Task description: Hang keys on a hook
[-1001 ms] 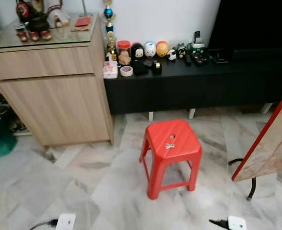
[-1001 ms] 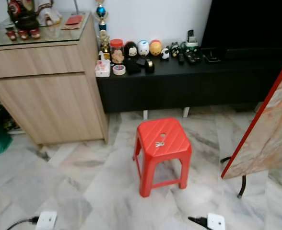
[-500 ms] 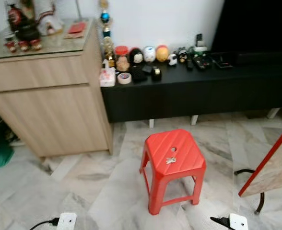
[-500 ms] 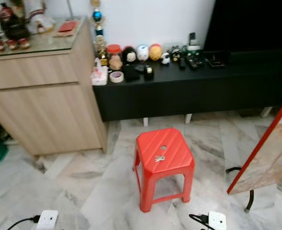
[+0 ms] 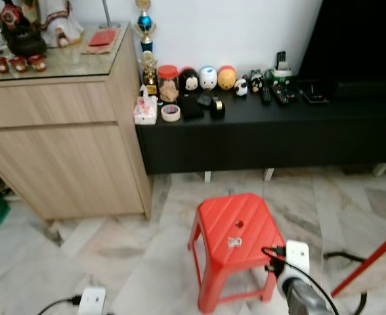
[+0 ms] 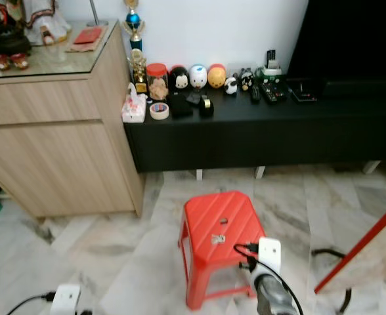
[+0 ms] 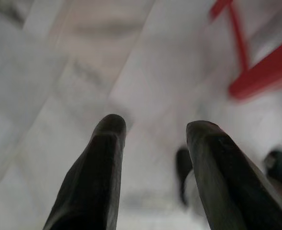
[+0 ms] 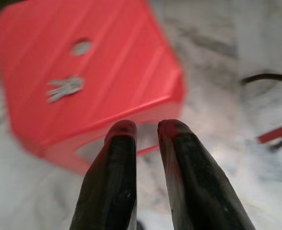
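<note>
- One set of keys, small and silver, lying flat on top of the red stool, just below the round hole in its seat. Nothing holds them yet.
- Change noted: my head camera has come closer over the last second, so the stool sits lower and nearer in my view; the stool and keys themselves have not shifted.
- Change noted: my right arm has come up into the head view beside the stool's near right corner, where a second ago only its white wrist part showed at the bottom edge.
- Right gripper: fingers almost together with a thin gap, grasping nothing, aimed at the stool's edge with the keys off to one side of the line.
- Left gripper: fingers spread apart, empty, hanging over bare marble floor near the stool's legs.
- Background stock: wooden cabinet and black low bench with small figurines along the wall. I can make out no hook among them.
- Reading: I judge this as the approach to the pickup; the right gripper needs to widen and swing over the keys before closing.
</note>
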`<state>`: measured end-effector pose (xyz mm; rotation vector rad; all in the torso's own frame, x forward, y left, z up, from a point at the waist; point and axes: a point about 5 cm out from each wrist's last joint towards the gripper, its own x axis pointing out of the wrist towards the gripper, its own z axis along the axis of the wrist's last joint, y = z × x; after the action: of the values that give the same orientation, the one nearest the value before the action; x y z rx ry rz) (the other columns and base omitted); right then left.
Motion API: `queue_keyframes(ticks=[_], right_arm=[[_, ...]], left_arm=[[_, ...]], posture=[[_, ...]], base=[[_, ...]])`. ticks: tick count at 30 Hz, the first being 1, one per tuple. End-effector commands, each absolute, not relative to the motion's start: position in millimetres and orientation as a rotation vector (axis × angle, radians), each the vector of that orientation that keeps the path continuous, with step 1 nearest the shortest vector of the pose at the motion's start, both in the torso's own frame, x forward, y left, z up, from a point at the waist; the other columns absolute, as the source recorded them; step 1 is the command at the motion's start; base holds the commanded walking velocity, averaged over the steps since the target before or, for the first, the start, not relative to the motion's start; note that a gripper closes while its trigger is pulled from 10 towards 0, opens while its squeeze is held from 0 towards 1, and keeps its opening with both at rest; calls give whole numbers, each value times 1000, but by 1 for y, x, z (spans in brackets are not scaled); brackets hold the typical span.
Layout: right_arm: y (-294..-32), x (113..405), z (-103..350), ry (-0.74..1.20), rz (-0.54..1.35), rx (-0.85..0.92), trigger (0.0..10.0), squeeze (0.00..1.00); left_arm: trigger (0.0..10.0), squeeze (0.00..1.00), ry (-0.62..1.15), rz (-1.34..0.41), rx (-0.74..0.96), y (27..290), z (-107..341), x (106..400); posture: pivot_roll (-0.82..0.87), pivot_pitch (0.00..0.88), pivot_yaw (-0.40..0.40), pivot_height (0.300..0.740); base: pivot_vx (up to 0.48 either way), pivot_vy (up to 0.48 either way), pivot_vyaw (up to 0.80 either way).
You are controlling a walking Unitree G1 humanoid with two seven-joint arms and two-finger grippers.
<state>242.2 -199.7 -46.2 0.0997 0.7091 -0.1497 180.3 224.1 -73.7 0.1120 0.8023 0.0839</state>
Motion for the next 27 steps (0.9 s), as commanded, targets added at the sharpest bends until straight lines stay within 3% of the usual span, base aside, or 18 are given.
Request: queue_keyframes(ticks=[1,2,3,4,5,9,18,27], right_arm=[[-193,257,-35,626,-120,104,10000,0],[-192,262,-30,580,-121,110,10000,0],[-191,264,-27,559,-118,112,10000,0],[-191,264,-27,559,-118,112,10000,0],[-190,267,-23,516,-111,117,10000,0],[-188,268,-16,414,-111,145,10000,0],[-193,223,-42,450,-153,94,10000,0],[-214,195,-34,344,-181,-35,10000,0]], left_arm=[[10000,0,787,129,131,234,-74,171],[10000,0,720,143,129,236,-68,178],[10000,0,614,142,133,242,-51,204],[10000,0,614,142,133,242,-51,204],[10000,0,441,112,163,249,-18,243],[10000,0,174,17,187,237,28,281],[10000,0,-8,-67,140,206,49,285],[10000,0,-51,-119,182,200,59,276]], posture=[[86,0,-29,740],[82,0,-27,740],[82,0,-27,740],[82,0,-27,740],[81,0,-23,740],[74,0,-17,740],[62,0,-12,740],[52,0,-10,740]], base=[[0,0,0],[0,0,0],[0,0,0],[0,0,0],[0,0,0],[0,0,0],[0,0,0],[0,0,0]])
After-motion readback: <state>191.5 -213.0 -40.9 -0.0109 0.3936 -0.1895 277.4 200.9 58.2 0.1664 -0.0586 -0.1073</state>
